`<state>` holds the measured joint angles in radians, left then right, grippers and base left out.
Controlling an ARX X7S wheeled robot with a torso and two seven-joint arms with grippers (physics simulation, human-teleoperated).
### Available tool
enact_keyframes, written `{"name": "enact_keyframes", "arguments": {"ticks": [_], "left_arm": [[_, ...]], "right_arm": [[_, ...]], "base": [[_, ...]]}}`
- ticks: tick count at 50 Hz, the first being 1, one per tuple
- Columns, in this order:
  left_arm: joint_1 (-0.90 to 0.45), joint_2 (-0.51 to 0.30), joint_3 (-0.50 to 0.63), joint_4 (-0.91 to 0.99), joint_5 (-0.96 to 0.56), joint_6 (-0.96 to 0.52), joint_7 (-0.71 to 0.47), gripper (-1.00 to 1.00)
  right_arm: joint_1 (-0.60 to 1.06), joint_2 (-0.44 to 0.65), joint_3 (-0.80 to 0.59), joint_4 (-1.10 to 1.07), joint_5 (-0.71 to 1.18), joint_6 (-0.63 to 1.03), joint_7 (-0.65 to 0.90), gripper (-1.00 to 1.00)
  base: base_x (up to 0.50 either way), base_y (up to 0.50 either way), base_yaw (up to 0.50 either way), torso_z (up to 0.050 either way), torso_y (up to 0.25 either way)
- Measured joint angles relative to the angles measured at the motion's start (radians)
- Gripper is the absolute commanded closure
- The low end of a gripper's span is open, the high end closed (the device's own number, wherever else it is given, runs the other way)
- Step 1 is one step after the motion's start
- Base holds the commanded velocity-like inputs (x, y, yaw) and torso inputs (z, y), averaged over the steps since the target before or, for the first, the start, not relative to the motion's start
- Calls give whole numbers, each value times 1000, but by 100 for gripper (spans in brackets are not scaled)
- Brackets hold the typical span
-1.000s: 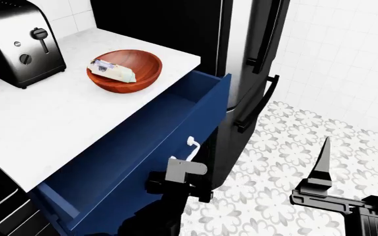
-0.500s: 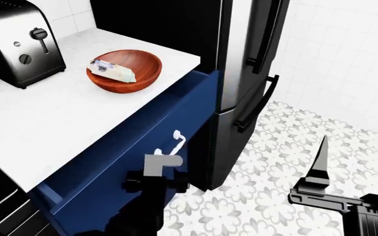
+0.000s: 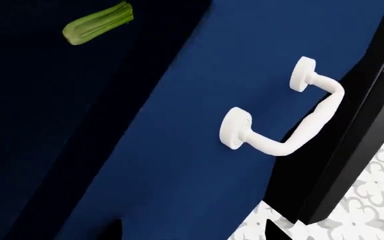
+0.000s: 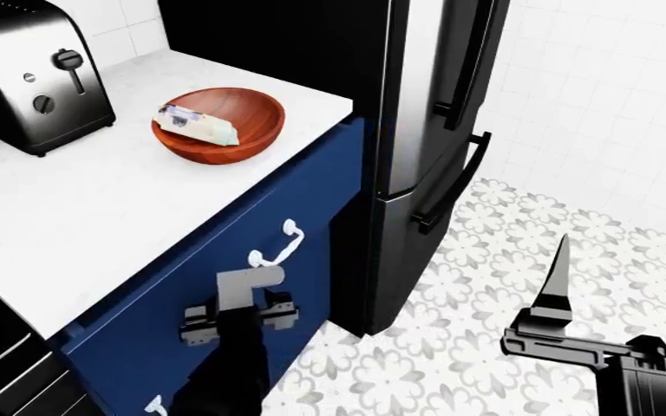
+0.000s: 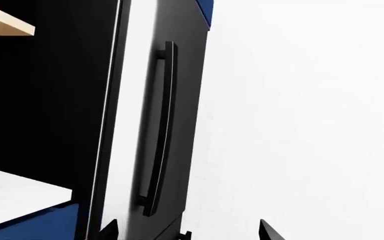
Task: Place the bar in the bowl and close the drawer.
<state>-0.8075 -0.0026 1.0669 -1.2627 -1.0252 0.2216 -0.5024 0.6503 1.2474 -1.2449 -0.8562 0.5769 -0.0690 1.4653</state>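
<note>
The bar (image 4: 199, 125) lies in the bowl (image 4: 218, 123) on the countertop (image 4: 90, 208), so only the drawer (image 4: 252, 251) is left, open just a crack. The left claw (image 4: 240, 310) sits below the white handle (image 4: 277, 243); I cannot tell if it is apart or together, so it should push flat and straight on the blue front. The right claw (image 4: 623, 277) hangs apart and empty over the floor (image 4: 506, 251), and should stay there.

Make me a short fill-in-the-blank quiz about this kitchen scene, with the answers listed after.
1. The pale cream wrapped bar lies inside the round reddish-brown wooden ____.
2. The curved handle on the navy-blue drawer front is coloured ____.
3. The black-and-silver toaster stands on the white ____.
4. In the left wrist view, a ____ leafy stalk shows in the dark above the drawer front.

Answers: bowl; white; countertop; green
</note>
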Motion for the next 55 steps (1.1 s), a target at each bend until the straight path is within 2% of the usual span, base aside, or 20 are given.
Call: {"name": "enact_keyframes", "arguments": {"ticks": [6,11,16,22,29,37,55], "left_arm": [[23,3,-382,-2,352,-46,38,-100],[39,0,-634,-6,577,-62,60,-100],[54,-13,-817,-11,735,-66,76,-100],[74,-37,-955,-18,859,-64,81,-100],[97,-66,-1035,-26,945,-58,70,-100],[126,-90,-1060,-30,990,-43,48,-100],[157,-109,-961,-41,999,-22,-31,-100]], "right_arm": [[2,-12,4,6,3,7,-8,-100],[7,-26,7,11,7,15,-17,-100],[11,-37,11,12,10,25,-24,-100],[18,-45,16,6,18,42,-29,-100],[35,-51,25,-10,35,73,-34,-100],[52,-53,35,-30,54,106,-36,-100],[62,-57,44,-51,69,146,-36,-100]], "base": [[0,0,0,0,0],[0,0,0,0,0],[0,0,0,0,0],[0,0,0,0,0],[0,0,0,0,0],[0,0,0,0,0],[0,0,0,0,0]]}}
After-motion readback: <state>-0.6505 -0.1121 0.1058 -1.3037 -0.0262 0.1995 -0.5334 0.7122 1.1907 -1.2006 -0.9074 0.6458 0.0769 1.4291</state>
